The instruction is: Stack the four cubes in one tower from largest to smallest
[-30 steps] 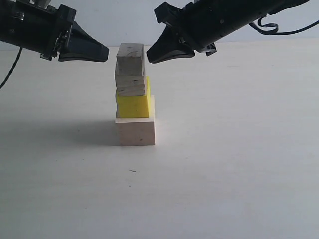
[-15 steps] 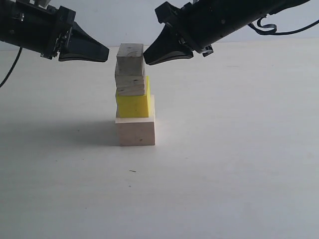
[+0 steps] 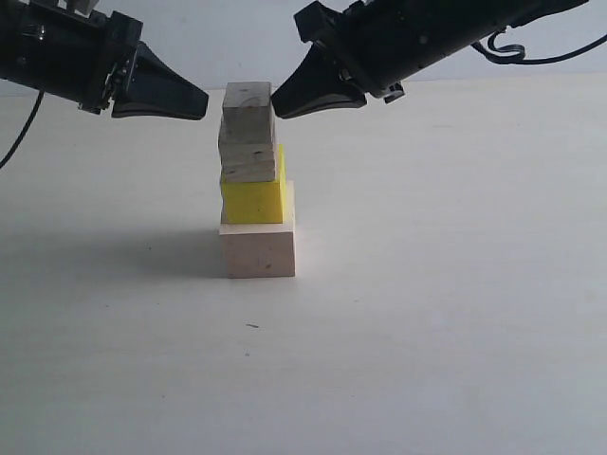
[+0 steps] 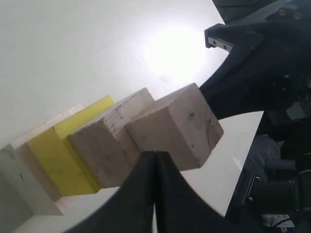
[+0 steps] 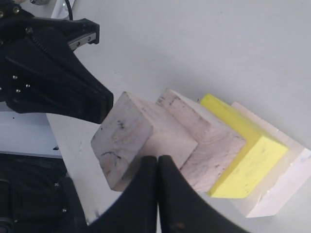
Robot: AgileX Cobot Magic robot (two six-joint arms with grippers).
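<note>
Exterior view is showing the tower point(image 3: 256, 204) standing with the left gripper point(image 3: 203, 100), clenched on nothing, hovering just beside the top cube point(image 3: 248, 102) and the right gripper point(image 3: 275, 106), likewise clenched empty, touching its opposite side.

Tower point(image 3: 254, 180) stands on white table point(image 3: 427, 332): pale base cube point(image 3: 258, 248), yellow cube point(image 3: 253, 197), grainy cube point(image 3: 249, 159), top cube point(image 3: 248, 106), all roughly flush on the 9 o'clock side. Left gripper point(image 3: 199, 102) at 9 o'clock of top cube, clear gap. Right gripper point(image 3: 278, 106) at 3 o'clock, tip at cube's edge; contact uncertain.
</note>
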